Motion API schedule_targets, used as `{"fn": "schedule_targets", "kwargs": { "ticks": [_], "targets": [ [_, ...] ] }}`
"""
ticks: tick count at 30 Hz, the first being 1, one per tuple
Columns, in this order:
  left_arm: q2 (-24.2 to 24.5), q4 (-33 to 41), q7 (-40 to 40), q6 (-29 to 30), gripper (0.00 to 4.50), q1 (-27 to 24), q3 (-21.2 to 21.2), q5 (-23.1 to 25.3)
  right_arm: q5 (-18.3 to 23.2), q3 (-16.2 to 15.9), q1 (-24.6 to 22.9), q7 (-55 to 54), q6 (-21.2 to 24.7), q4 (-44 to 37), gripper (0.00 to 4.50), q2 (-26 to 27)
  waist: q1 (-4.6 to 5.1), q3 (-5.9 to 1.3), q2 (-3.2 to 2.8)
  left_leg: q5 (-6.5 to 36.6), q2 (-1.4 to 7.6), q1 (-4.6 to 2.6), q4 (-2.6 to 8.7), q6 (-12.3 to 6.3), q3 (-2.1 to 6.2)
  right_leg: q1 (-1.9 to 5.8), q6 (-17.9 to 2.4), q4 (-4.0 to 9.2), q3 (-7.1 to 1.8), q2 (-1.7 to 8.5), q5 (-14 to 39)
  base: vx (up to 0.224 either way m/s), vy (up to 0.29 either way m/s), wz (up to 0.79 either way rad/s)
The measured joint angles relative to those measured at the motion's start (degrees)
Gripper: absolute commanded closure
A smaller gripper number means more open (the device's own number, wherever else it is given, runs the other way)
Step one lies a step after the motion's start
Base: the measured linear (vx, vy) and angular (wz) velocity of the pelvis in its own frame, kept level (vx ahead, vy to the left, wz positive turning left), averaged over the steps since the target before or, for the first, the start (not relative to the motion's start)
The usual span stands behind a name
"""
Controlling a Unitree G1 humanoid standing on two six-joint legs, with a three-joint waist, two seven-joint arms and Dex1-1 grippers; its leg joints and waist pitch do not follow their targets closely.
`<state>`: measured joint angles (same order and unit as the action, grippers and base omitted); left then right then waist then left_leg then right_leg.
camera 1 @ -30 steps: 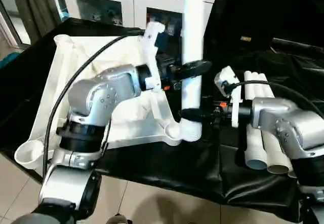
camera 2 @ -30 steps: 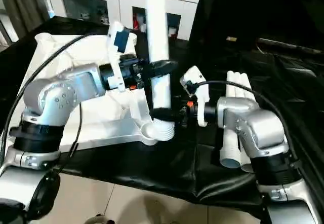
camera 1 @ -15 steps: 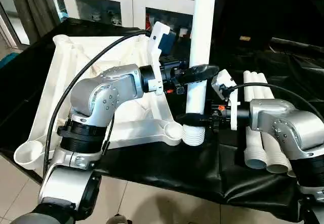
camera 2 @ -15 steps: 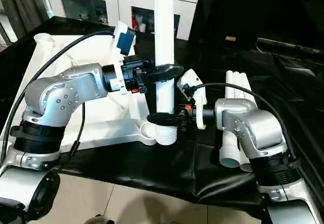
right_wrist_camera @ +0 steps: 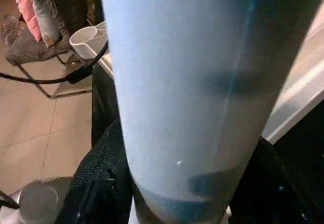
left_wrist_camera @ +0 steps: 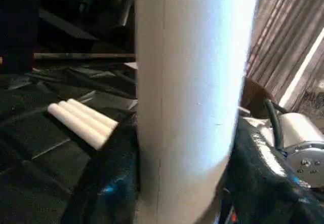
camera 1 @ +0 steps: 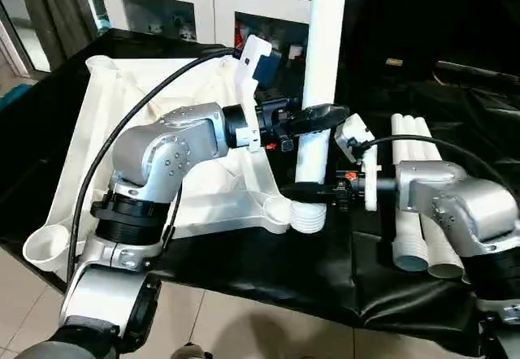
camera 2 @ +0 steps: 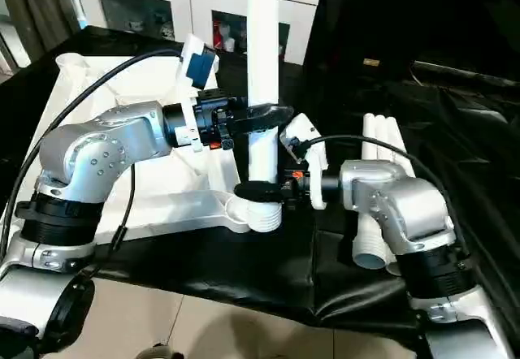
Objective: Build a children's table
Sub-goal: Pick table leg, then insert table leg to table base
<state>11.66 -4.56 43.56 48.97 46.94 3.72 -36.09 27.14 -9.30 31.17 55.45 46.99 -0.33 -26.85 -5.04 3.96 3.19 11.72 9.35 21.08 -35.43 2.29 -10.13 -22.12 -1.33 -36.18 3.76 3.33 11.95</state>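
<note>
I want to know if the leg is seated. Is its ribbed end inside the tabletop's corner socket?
Apart. In the right eye view the leg stands with its ribbed end beside the near corner socket, not in it.

The upright leg (camera 1: 318,91) stands between my two grippers, blocking any straight path from one to the other. My left gripper (camera 1: 313,117) crosses it partway up, my right gripper (camera 1: 313,189) low down, just above its ribbed foot. To my left the tabletop (camera 1: 122,131) covers the black cloth (camera 1: 268,266). To my right three spare legs (camera 1: 418,205) lie side by side. Between the upright leg and those spares runs a narrow strip of bare cloth. Behind stands the white cabinet (camera 1: 203,2).
</note>
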Motion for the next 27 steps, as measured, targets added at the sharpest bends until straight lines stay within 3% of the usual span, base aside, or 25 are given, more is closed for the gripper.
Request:
{"fn": "schedule_targets", "kwargs": {
  "ticks": [5,9,11,15,18,20,24,27],
  "targets": [
    [-2.4,-0.2,-1.4,-3.5,1.5,-0.3,-2.7,-0.2,0.3,2.6,-0.2,-3.5,-1.0,0.6,2.6,2.8,-0.01,-0.01,-0.57,0.0,-0.01,0.03,-0.01,0.0,0.0,0.0,-0.1,0.03,0.0,0.0,0.0,0.0,0.0,0.0],
    [-8.4,-0.1,-7.4,-12.9,1.5,-1.4,-11.5,-2.8,0.9,8.9,-1.0,-11.3,-2.9,1.9,2.61,8.5,-0.04,-0.05,-0.6,0.0,0.09,0.03,-0.01,0.05,0.0,0.01,-0.1,-0.01,0.11,-0.01,0.0,0.0,0.0,0.0],
    [-8.5,0.5,-8.5,-14.6,1.5,-1.9,-14.3,-4.4,1.9,11.9,-1.0,-15.1,-4.9,3.3,2.61,11.1,0.24,-0.06,-0.62,-0.1,0.09,0.0,-0.01,0.05,0.0,0.0,-0.1,-0.03,0.1,-0.02,0.0,0.0,0.0,0.0],
    [-6.0,1.3,-7.3,-13.9,1.5,-4.0,-16.5,-6.3,2.0,13.7,-1.0,-18.1,-6.3,3.5,2.61,12.3,0.18,-0.05,-0.59,-0.1,0.1,0.02,-0.01,0.05,-0.02,0.0,-0.1,-0.01,0.12,-0.02,0.0,0.0,0.0,0.0],
    [4.2,4.1,-1.1,-15.5,1.5,-8.4,-10.1,0.9,0.8,13.1,-1.2,-19.8,-9.0,4.2,2.61,13.0,0.51,-0.05,-0.52,-0.1,0.16,0.04,0.05,0.09,-0.07,-0.09,-0.1,0.0,0.11,-0.06,0.0,0.0,0.0,0.0],
    [14.5,5.7,4.4,-20.3,1.5,-12.7,0.0,11.5,-2.3,12.8,-1.8,-21.5,-12.4,5.1,2.61,12.6,0.38,-0.14,-0.35,-0.1,0.18,-0.01,0.13,0.12,-0.09,-0.06,0.0,0.03,0.11,-0.07,0.0,0.0,0.0,0.0],
    [22.2,3.9,10.9,-29.6,1.5,-20.1,10.1,23.1,-7.2,9.7,-2.4,-22.3,-17.9,6.1,2.61,12.2,0.23,-0.1,-0.16,-0.1,0.2,0.0,0.14,0.18,-0.2,-0.07,0.1,0.05,0.07,-0.05,0.0,0.0,0.0,0.0],
    [23.8,3.2,12.6,-30.8,1.5,-24.3,12.4,25.1,-8.4,9.4,-4.6,-22.7,-18.4,6.2,2.61,11.0,-0.08,0.06,0.25,-0.2,0.24,0.04,0.18,0.28,-0.21,-0.08,0.1,0.01,0.12,-0.05,0.1,0.0,0.0,0.0]
  ]
}}
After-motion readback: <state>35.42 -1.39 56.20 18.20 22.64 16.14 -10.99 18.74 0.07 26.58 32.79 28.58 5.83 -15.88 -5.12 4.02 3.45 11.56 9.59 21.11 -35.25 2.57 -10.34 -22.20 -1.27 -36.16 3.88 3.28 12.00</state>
